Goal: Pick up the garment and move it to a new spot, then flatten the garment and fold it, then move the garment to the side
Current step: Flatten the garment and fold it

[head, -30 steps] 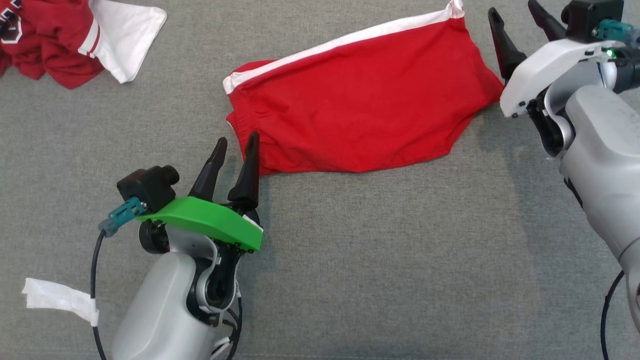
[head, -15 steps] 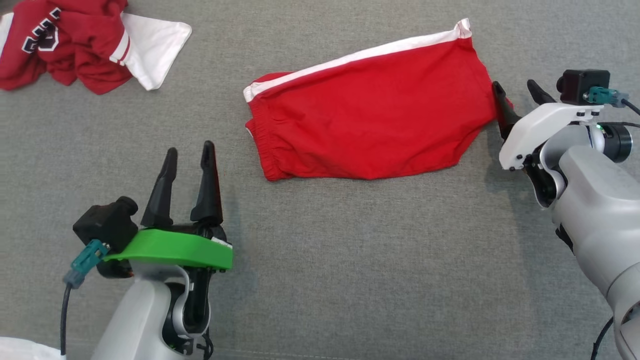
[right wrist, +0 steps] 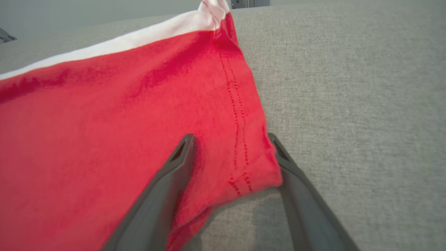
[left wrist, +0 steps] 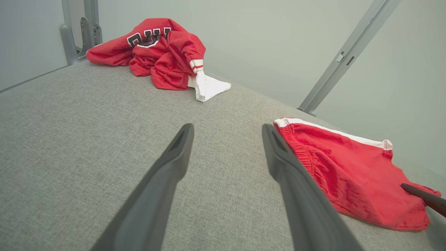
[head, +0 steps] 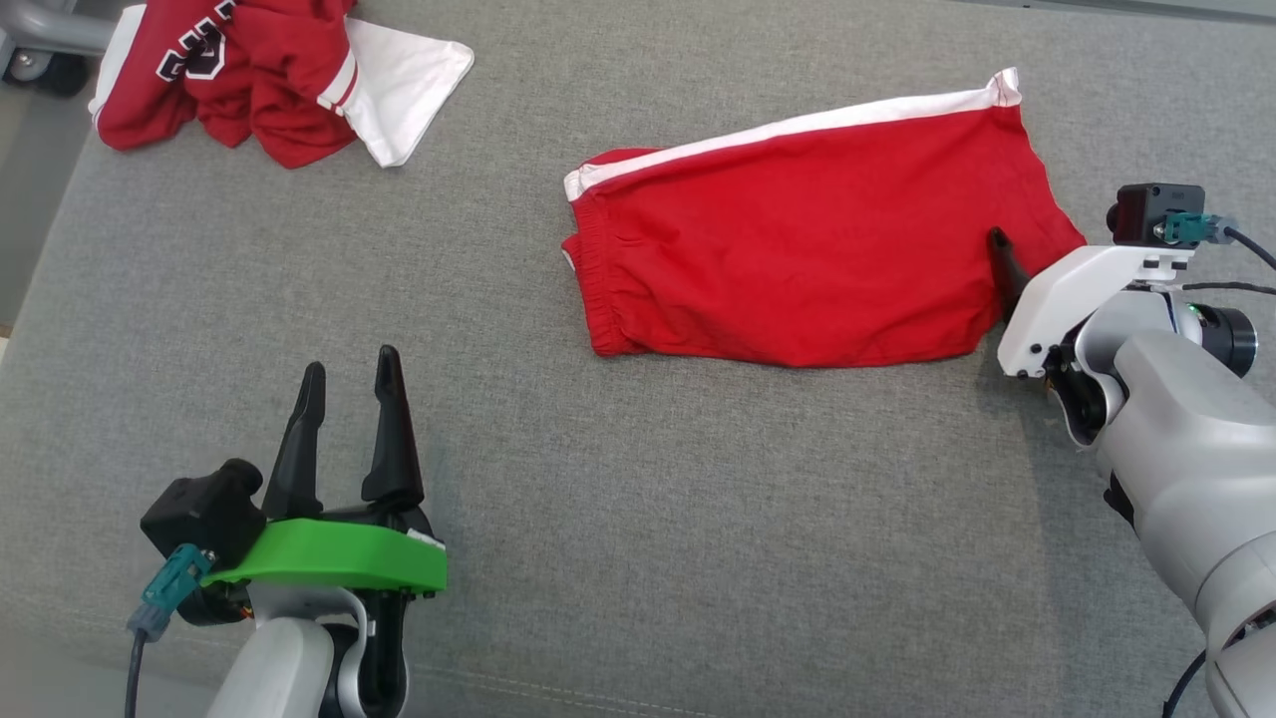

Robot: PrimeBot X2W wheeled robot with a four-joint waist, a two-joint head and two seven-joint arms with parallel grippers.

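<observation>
The garment (head: 797, 259), red shorts with a white side stripe, lies folded flat on the grey cloth table (head: 698, 519). My right gripper (head: 1032, 244) is open at its lower right corner. In the right wrist view the gripper (right wrist: 230, 136) straddles the stitched hem of the shorts (right wrist: 122, 122), one finger over the red cloth, the other at its edge. My left gripper (head: 351, 361) stands open at the near left, well apart from the waistband. The left wrist view shows the left gripper (left wrist: 227, 127) holding nothing, with the shorts (left wrist: 348, 174) off to its right.
A crumpled red and white jersey (head: 269, 80) lies at the far left corner, also in the left wrist view (left wrist: 163, 52). The table's left edge (head: 40, 259) drops off beside it. Grey metal frame bars (left wrist: 345, 55) rise behind the table.
The camera has shifted. My left gripper has drawn back from the shorts' lower left corner. My right gripper has come in from beside the right edge onto the hem corner.
</observation>
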